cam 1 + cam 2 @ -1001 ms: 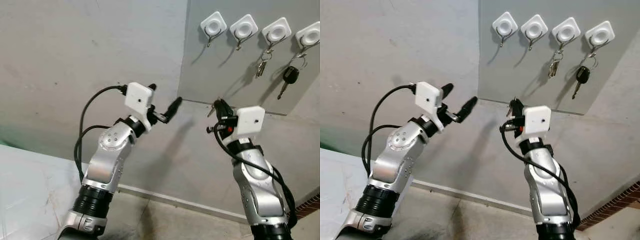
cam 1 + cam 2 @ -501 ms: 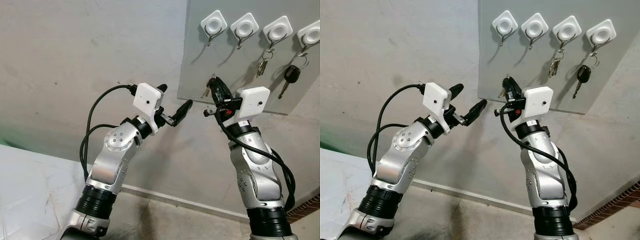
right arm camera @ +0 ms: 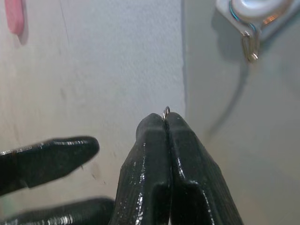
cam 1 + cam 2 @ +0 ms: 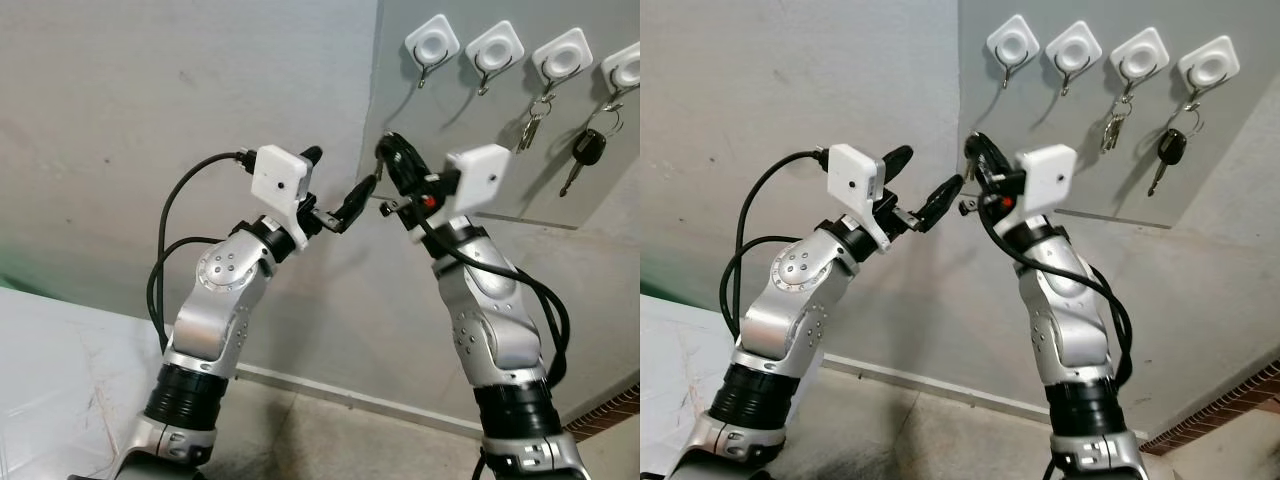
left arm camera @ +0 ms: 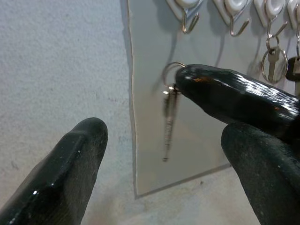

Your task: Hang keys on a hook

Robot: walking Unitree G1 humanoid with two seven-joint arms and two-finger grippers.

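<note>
1. While the keys [image 5: 169, 110] are pinched by their ring between the pressed-together fingers of the right claw [image 4: 392, 152], the blades are seen hanging straight down below the fingertips, in front of the grey wall panel [image 4: 470, 150].

2. The empty hook [image 4: 424, 72] at the left end of the row is seen up and slightly to the robot's right of the right claw, near but clearly apart from it; this offset is judged to be what the coming move turns on.

3. A second hook [image 4: 487, 78] just beside it is also bare, while the two further right already carry a small bunch of keys [image 4: 527, 127] and a black-headed car key [image 4: 579, 153].

4. The long axis of the held keys is vertical and the ring stands above the fingertips, as the right wrist view shows [image 3: 166, 111]; the ring is therefore judged to need raising above the hook's tip and lowering over it.

5. The left claw [image 4: 336, 190] is held wide, with nothing between its fingers, just beside the right claw at the panel's left edge and lower than the hooks.

6. The right arm is the nearer to the hooks and carries the load, so the lift is judged to fall to it.
</note>
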